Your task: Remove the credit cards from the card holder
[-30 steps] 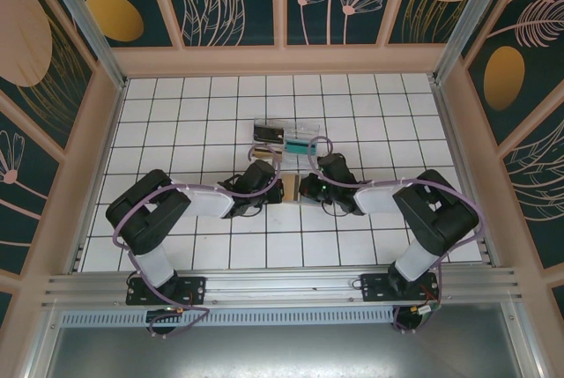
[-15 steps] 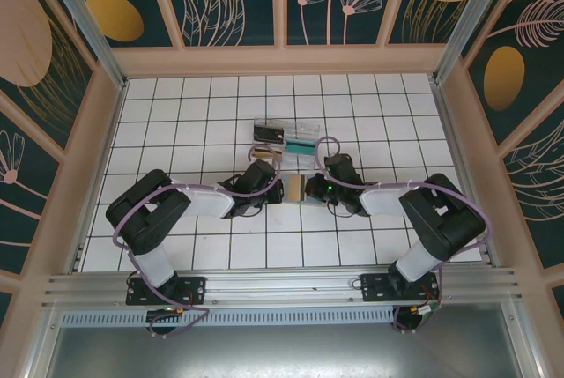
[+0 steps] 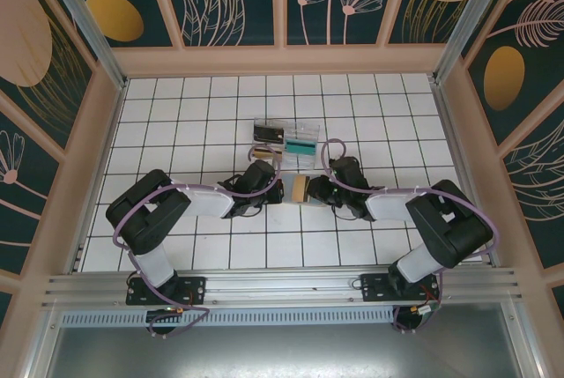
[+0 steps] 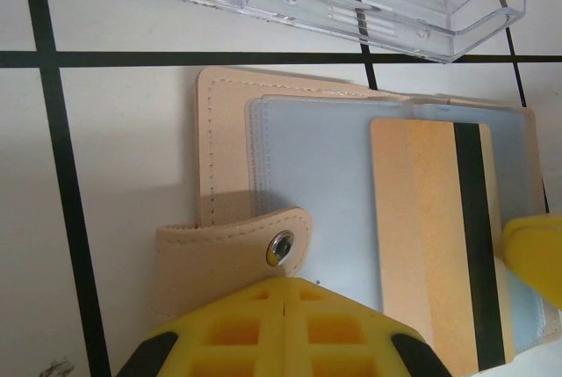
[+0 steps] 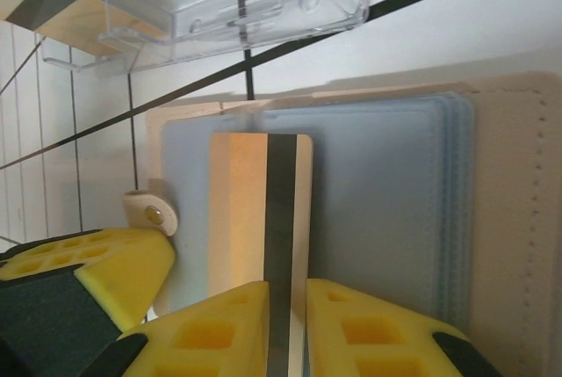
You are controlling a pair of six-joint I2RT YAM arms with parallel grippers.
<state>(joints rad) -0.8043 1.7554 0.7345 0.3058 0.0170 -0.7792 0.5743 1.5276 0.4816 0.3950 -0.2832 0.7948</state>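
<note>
Rightward, toward its own side, the right gripper (image 5: pixel 287 329) has drawn back over the last second. The credit card (image 4: pixel 435 245) has slid with it, further out of the card holder (image 4: pixel 226 148). The left gripper (image 4: pixel 285 300) has stayed where it was.

The card holder lies open on the white-tiled tabletop (image 4: pixel 123 175) between the two grippers, with its blue-grey sleeves (image 5: pixel 378 201) facing up. A clear plastic tray (image 4: pixel 378 3) sits just beyond it on the far side. Its snap tab (image 4: pixel 219 258) sticks out from the edge on the left arm's side, up to the left jaws. Those jaws are closed tight, the yellow pads meeting with no gap, and their tips are at the near edge of the tab, just by its metal stud (image 4: pixel 280 248).

The credit card, gold with a dark stripe, lies flat on top of the sleeves. One short end is over the holder and the other reaches under the right jaws. The right jaws stand slightly apart, and the card's dark stripe shows through the narrow slot between the two yellow pads. The card is wider than the slot and passes beneath both pads rather than sitting between them. Whether the tips press down on it I cannot tell. Seen from the left wrist, one right fingertip (image 4: pixel 537 254) overlaps the card's outer end.
</note>
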